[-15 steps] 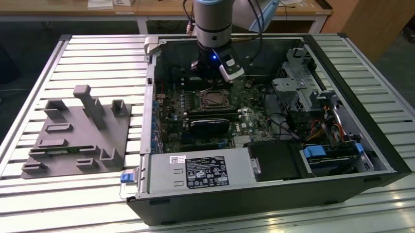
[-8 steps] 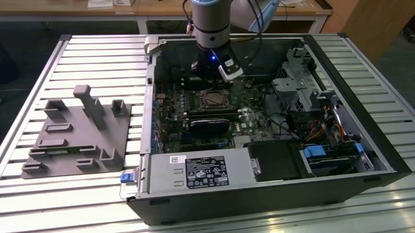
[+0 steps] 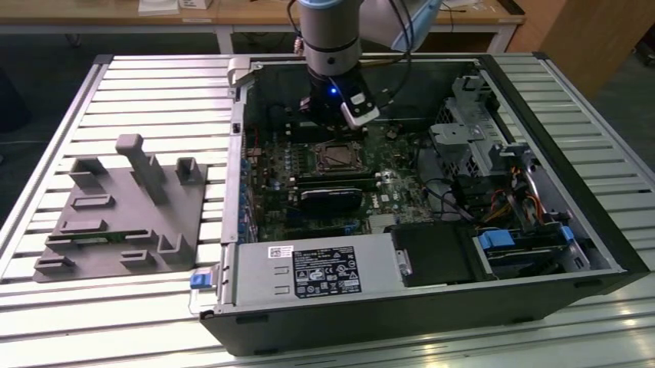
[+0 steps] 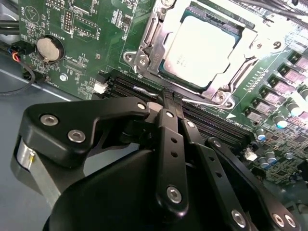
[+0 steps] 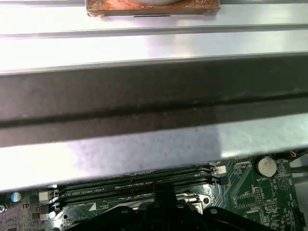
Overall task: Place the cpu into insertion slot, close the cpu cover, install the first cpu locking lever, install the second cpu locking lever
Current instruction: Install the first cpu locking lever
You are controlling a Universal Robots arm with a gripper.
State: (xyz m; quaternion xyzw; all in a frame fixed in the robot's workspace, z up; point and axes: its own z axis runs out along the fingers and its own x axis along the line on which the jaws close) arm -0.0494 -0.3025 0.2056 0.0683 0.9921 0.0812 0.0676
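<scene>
Hovering claw [image 4: 166, 98], fingers together, empty | cpu [image 4: 202, 45] seated under cpu cover [image 4: 144, 41] | memory slots [image 4: 139, 89] beside

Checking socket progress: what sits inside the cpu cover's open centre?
The cpu sits there, its silver top showing through the cpu cover. The socket beneath is hidden by the chip.

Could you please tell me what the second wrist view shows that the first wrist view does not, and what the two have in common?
The second wrist view alone shows the cpu seated in its socket, with the cpu cover down around it and a thin lever along the near edge. The first wrist view alone shows the grey case wall and a ribbed table beyond it. Both show the gripper closed above the memory slots, the green motherboard and its round coin battery.
</scene>
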